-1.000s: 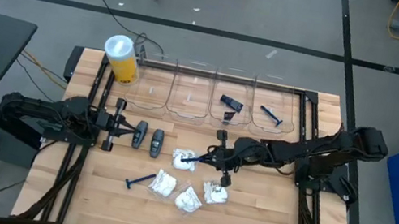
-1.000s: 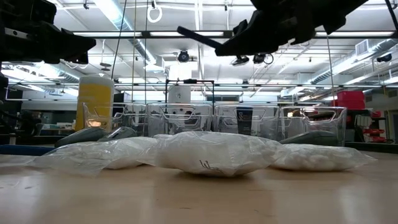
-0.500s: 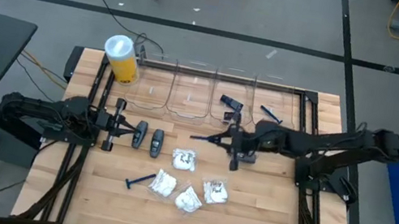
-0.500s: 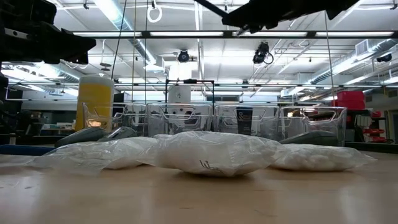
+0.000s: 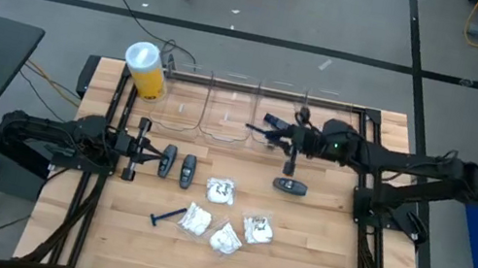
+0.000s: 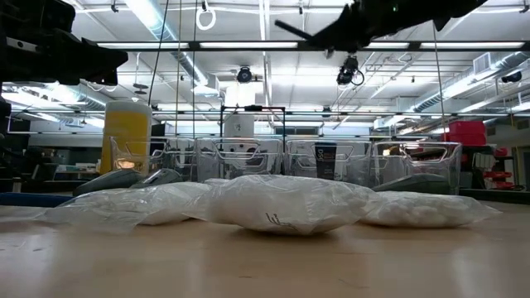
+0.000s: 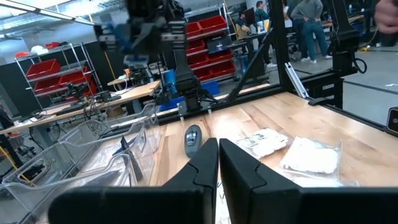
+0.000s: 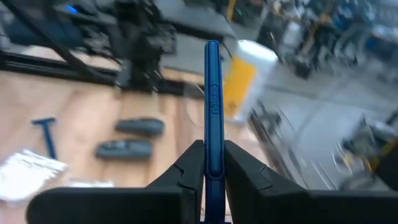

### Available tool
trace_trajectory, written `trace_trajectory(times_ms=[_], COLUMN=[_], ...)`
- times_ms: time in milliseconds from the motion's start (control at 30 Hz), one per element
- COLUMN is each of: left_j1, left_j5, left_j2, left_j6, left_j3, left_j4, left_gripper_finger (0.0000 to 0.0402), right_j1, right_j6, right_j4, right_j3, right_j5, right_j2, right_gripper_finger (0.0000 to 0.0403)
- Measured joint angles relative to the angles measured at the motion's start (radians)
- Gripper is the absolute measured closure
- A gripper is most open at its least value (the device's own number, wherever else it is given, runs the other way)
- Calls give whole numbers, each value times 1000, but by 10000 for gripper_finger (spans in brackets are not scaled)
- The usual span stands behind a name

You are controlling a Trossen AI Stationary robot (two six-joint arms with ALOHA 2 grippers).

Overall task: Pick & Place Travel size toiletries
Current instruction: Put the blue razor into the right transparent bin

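Right end effector [image 8: 207, 171]: clamped on a blue razor [image 8: 212, 106], raised above the clear bins [image 5: 261, 118] at the counter's [image 5: 318, 247] far edge. Left end effector [image 7: 218, 163]: closed, empty, at the counter's left side beside two dark grey pieces [image 5: 177, 165]. White packets [image 5: 226, 220] and a second razor [image 5: 167, 216] lie mid-counter.

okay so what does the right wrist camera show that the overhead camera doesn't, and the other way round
Only the right wrist view shows the grip up close: the right tool shut on a blue razor, clamped by its handle.

Only the high view shows the clear bins along the far edge, all the white packets, a dark piece lying alone, and the left tool waiting at the table's left side.

Both show the yellow cylinder, two dark grey pieces side by side, and another blue razor on the wood.
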Motion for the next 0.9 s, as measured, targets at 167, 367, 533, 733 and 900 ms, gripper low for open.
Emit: trace_trajectory(times_ms=[167, 367, 533, 733, 900], left_j1=[0, 0, 0, 0, 0], left_j5=[0, 0, 0, 0, 0], left_j2=[0, 0, 0, 0, 0], left_j6=[0, 0, 0, 0, 0], left_j3=[0, 0, 0, 0, 0], left_j4=[0, 0, 0, 0, 0], left_gripper_finger=[378, 377, 377, 377, 378], right_j1=[-110, -238, -315, -384, -428], right_j6=[38, 137, 258, 398, 474], right_j4=[-127, -318, -458, -544, -578], right_j3=[0, 0, 0, 0, 0], right_j5=[0, 22, 122, 168, 169], right_j2=[-14, -33, -45, -50, -50], right_gripper_finger=[352, 352, 352, 352, 352])
